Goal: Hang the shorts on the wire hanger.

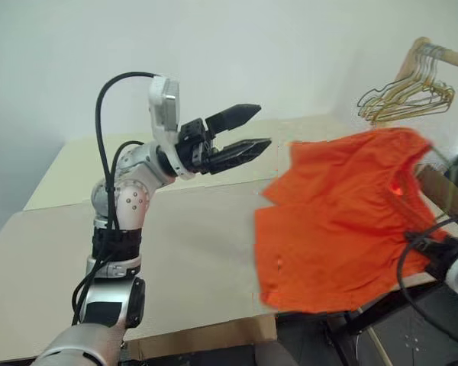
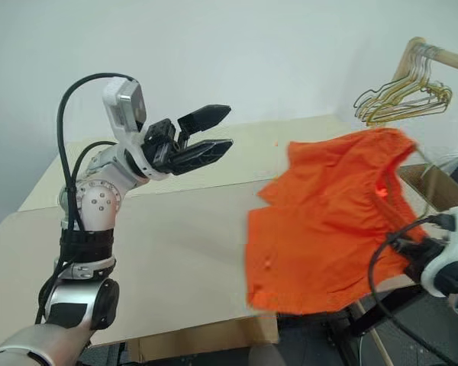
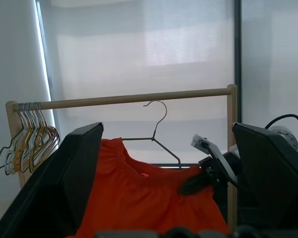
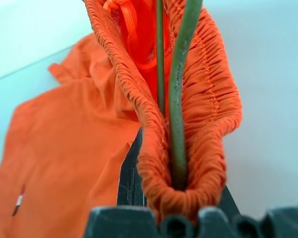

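Left claw [image 1: 240, 136] is up in the air over the counter [image 1: 183, 252], both black fingers spread apart and nothing between them, pointing across toward the shorts [image 1: 343, 221]. Over on the right, the right claw [image 4: 174, 198] is clenched on the gathered waistband of the shorts together with the wire hanger [image 4: 178, 99], and the right wrist view puts you right on it: two thin olive wires running up through the puckered orange elastic, fabric bunched over the fingers, a tiny white mark low on the cloth. From the head, the shorts hang spread and lifted off the counter's right edge, bright orange, and the wire there is barely traceable. The left wrist view gives what the others can't: the hanger's curved hook [image 3: 158, 116] standing above the waistband, just below a wooden rail [image 3: 129, 98] without clearly touching it, with a bunch of gold hangers [image 3: 30, 144] clustered at the rail's far end. The counter is pale beige and bare, a white wall behind it, and a bright covered window fills the background beyond the rail.
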Controlling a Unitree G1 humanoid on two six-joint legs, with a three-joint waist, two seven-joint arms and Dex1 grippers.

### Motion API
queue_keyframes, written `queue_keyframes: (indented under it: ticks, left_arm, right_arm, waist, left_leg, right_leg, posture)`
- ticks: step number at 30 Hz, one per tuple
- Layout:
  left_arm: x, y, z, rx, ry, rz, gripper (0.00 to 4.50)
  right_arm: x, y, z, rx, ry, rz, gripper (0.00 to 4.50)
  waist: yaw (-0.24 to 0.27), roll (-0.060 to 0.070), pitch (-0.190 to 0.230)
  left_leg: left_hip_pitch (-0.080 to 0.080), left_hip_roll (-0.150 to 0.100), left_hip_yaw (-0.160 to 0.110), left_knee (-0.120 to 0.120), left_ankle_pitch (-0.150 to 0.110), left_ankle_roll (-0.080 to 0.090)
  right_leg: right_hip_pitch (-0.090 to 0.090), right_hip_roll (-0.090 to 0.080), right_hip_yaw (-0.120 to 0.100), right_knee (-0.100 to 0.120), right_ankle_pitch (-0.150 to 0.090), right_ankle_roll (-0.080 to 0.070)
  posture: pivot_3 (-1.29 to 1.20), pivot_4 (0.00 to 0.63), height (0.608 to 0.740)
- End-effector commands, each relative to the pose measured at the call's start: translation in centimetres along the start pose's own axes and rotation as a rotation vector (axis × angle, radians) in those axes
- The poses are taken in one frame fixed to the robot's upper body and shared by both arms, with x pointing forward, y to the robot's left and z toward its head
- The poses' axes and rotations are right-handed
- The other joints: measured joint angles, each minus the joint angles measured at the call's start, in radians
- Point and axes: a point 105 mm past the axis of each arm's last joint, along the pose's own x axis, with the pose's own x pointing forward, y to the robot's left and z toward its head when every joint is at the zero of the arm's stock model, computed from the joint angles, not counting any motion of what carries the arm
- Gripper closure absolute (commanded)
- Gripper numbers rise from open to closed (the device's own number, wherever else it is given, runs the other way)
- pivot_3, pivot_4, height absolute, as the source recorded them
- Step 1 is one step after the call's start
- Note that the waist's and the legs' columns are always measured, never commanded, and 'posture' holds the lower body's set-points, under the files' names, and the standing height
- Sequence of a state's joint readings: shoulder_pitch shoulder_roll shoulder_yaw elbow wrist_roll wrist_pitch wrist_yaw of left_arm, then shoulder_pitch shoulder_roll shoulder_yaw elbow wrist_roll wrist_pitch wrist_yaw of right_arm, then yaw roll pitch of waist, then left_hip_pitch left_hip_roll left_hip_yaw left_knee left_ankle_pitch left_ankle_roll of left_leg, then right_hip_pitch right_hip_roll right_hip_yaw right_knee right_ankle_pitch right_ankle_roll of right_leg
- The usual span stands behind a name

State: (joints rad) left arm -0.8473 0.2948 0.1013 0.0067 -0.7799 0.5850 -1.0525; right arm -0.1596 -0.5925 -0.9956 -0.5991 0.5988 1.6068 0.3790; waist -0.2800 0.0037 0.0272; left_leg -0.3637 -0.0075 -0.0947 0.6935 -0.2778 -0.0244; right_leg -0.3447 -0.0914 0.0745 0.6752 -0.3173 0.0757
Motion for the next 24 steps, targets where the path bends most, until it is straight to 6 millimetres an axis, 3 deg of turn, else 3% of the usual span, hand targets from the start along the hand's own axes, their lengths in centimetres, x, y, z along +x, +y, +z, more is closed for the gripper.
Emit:
queue_keyframes:
  ticks: [1,5,11,17,24]
  left_arm:
    - [0.6,0.4,1.0,0.033,-0.01,-0.011,0.01]
    - [0.6,0.8,0.9,0.023,0.004,0.012,0.01]
    - [0.0,1.1,0.8,0.033,0.014,0.049,0.01]
    - [-0.3,1.0,0.9,0.046,0.024,0.062,0.01]
    - [-0.4,0.7,1.0,0.063,0.035,0.057,0.01]
  right_arm:
    - [-0.4,-1.6,2.9,0.034,-0.087,-0.097,4.5]
    - [-0.3,-2.8,4.4,0.072,-0.107,-0.159,4.5]
    - [0.0,-4.0,6.6,0.16,-0.147,-0.218,4.5]
    - [-0.6,-6.5,8.9,0.293,-0.194,-0.331,4.5]
    - [-1.1,-8.6,10.2,0.386,-0.177,-0.418,4.5]
  waist:
    - [-0.015,-0.002,0.002]
    - [-0.036,0.001,0.0]
    - [-0.045,0.002,0.001]
    - [-0.034,0.002,0.002]
    - [-0.028,0.003,0.003]
  left_leg:
    - [0.007,0.0,0.001,-0.001,0.0,0.0]
    - [0.018,0.003,0.003,-0.015,0.0,0.0]
    - [0.017,0.003,0.005,-0.014,0.0,0.0]
    - [0.017,0.003,0.006,-0.015,0.0,0.0]
    - [0.016,0.003,0.008,-0.015,0.0,0.0]
  right_leg:
    - [0.007,0.0,0.0,-0.003,0.0,0.0]
    - [0.024,0.002,-0.001,-0.016,-0.005,0.007]
    - [0.024,0.001,0.002,-0.018,-0.003,0.007]
    - [0.024,0.001,0.002,-0.019,-0.003,0.007]
    - [0.024,0.0,0.002,-0.022,-0.003,0.007]
  posture:
    - [-0.37,0.0,0.74]
    - [-0.36,0.0,0.74]
    - [-0.34,0.0,0.74]
    - [-0.32,0.004,0.74]
    - [-0.32,0.0,0.74]
